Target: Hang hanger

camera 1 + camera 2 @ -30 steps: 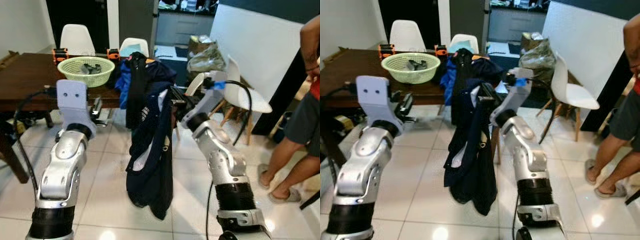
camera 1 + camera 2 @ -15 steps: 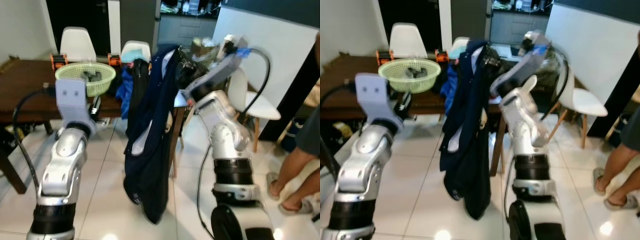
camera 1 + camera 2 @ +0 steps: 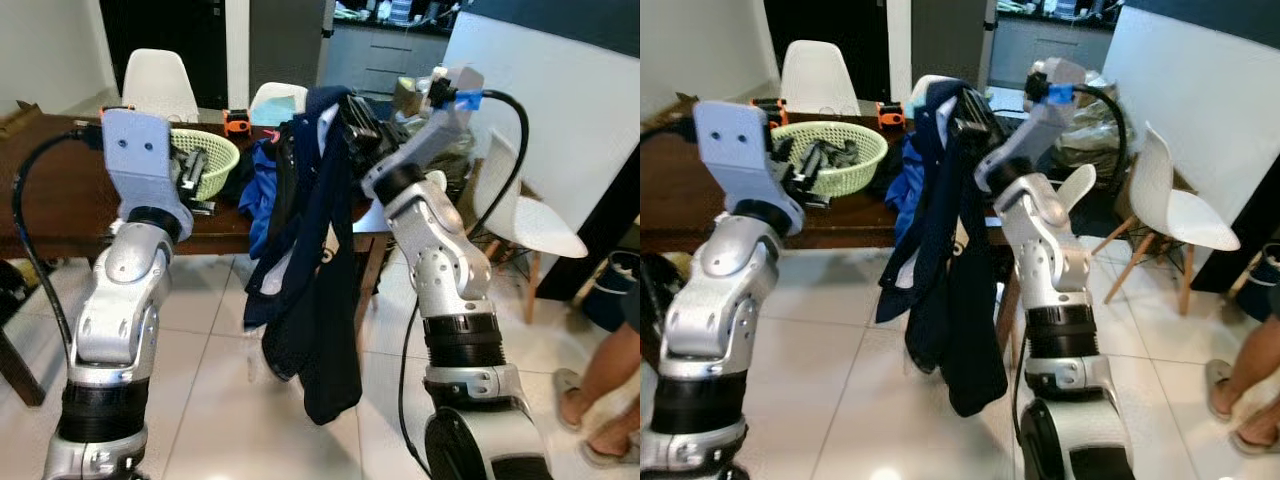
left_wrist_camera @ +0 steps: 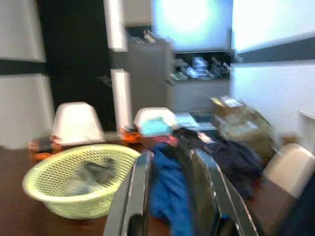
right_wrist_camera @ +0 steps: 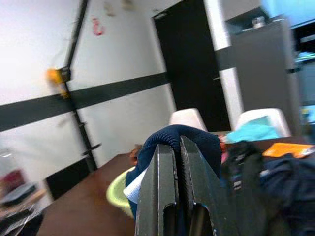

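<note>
A dark navy garment with a white lining hangs from its collar well above the tiled floor; cloth hides any hanger inside it. My right gripper is raised at head height and shut on that collar, and the navy fold wraps over its fingertips in the right wrist view. My left gripper is held up beside the table, open with nothing between its fingers, and points toward the clothes on the table.
A dark wooden table carries the green basket and a pile of blue and dark clothes. White chairs stand behind the table and at the right. A person's leg stands at the far right.
My right gripper has lifted the navy garment a little higher. My left arm has also risen slightly. The camera has shifted too.
</note>
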{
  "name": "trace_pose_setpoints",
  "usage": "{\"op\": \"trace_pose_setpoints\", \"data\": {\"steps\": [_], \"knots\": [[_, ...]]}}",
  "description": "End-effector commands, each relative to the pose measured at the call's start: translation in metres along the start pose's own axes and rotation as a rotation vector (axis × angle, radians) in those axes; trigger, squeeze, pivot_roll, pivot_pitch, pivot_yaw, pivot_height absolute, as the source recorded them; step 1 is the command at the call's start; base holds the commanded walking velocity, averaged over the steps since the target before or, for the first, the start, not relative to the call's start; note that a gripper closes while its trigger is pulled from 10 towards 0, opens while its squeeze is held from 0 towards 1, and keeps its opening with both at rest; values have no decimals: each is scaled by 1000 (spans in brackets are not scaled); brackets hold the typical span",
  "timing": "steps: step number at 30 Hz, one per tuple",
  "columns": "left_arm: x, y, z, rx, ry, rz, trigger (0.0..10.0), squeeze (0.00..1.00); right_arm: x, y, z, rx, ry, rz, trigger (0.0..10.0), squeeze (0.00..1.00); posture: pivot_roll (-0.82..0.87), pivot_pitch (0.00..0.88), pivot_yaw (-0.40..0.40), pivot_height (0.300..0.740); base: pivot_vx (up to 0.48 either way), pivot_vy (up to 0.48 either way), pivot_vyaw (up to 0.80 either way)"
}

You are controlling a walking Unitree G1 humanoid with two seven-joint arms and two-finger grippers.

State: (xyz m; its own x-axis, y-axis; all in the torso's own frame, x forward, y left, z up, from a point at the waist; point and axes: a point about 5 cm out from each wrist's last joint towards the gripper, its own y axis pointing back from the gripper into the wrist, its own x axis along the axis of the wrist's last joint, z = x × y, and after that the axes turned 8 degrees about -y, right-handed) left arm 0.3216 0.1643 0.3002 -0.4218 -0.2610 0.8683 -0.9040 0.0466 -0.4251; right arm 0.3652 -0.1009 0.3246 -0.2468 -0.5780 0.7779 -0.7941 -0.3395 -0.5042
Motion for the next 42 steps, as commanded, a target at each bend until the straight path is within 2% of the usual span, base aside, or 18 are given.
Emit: {"op": "trace_pose_setpoints", "data": {"steps": [1, 3, 4, 5, 6, 7, 14, 16, 27, 38, 40, 41, 42], "knots": [[4, 0, -4, 6, -33, 15, 10000, 0, 2, -2, -4, 9, 28, 27, 10000, 0, -11, 20, -121, 735, 424, 0, 0], [4, 0, -4, 6, -33, 15, 10000, 0, 2, -2, -4, 9, 28, 27, 10000, 0, -11, 20, -121, 735, 424, 0, 0], [6, -2, -3, -6, -42, 23, 10000, 0, 1, -2, 6, -38, 118, 13, 10000, 0, -10, 20, -123, 735, 420, 0, 0], [7, -4, -3, -15, -49, 27, 10000, 0, 2, -1, 17, -90, 170, 13, 10000, 0, -11, 21, -122, 735, 420, 0, 0], [7, -4, -3, -15, -49, 27, 10000, 0, 2, -1, 17, -90, 170, 13, 10000, 0, -11, 21, -122, 735, 420, 0, 0], [7, -5, -2, -25, -52, 27, 10000, 0, 4, 0, 25, -130, 207, 17, 10000, 0, -11, 20, -122, 735, 420, 0, 0], [6, -6, 0, -48, -56, 25, 10000, 0, 5, 1, 32, -160, 197, 3, 10000, 0, -10, 22, -118, 735, 421, 0, -114], [6, -6, 0, -48, -56, 25, 10000, 0, 5, 1, 32, -160, 197, 3, 10000, 0, -10, 22, -118, 735, 420, 0, -800], [8, -7, 1, -60, -66, 25, 10000, 0, -6, -2, 24, -111, 185, -18, 10000, 0, -7, 27, -120, 735, 422, 0, 0], [7, -6, 3, -73, -72, 24, 10000, 0, 0, -10, 21, -119, 145, 22, 10000, 0, -3, 26, -121, 735, 423, 0, 0], [7, -6, 3, -79, -72, 24, 10000, 0, 8, -21, 13, -84, 133, 40, 10000, 0, -6, 22, -116, 735, 422, 0, 0], [7, -6, 3, -79, -72, 24, 10000, 0, 8, -21, 13, -84, 133, 40, 10000, 0, -6, 22, -116, 735, 420, 0, 0], [7, -7, 4, -83, -72, 24, 10000, 0, 12, -30, 4, -37, 127, 35, 10000, 0, -6, 17, -115, 735, 424, 0, 0]]}}
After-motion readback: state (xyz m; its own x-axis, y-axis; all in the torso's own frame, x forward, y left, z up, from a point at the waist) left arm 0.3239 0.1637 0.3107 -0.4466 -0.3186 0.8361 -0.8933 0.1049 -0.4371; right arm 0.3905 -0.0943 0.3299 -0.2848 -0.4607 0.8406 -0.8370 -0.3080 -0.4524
